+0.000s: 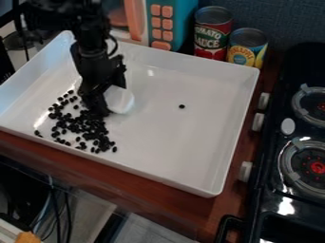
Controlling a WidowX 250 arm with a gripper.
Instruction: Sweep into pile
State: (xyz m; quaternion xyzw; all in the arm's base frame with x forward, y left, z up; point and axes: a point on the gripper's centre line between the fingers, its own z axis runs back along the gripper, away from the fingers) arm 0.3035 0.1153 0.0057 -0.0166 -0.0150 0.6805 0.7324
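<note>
The black gripper (pixel 101 102) hangs low over the left half of the white tray (pixel 184 142), at the upper edge of the dark beans. Against its right side is a white rounded piece (pixel 119 99), tilted; how it is held cannot be made out. The black beans (pixel 86 126) lie in a dense cluster below and left of the gripper, with looser ones around the edges. One single bean (pixel 181 106) lies apart, right of the tray's centre. The gripper hides part of the cluster's upper side.
Behind the tray stand a toy microwave (pixel 162 23), a red tomato can (pixel 213 33) and a pineapple can (pixel 247 46). A black stove (pixel 298 190) with knobs is on the right. Raised walls bound the tray, which sits on a brown wooden counter (pixel 146 204).
</note>
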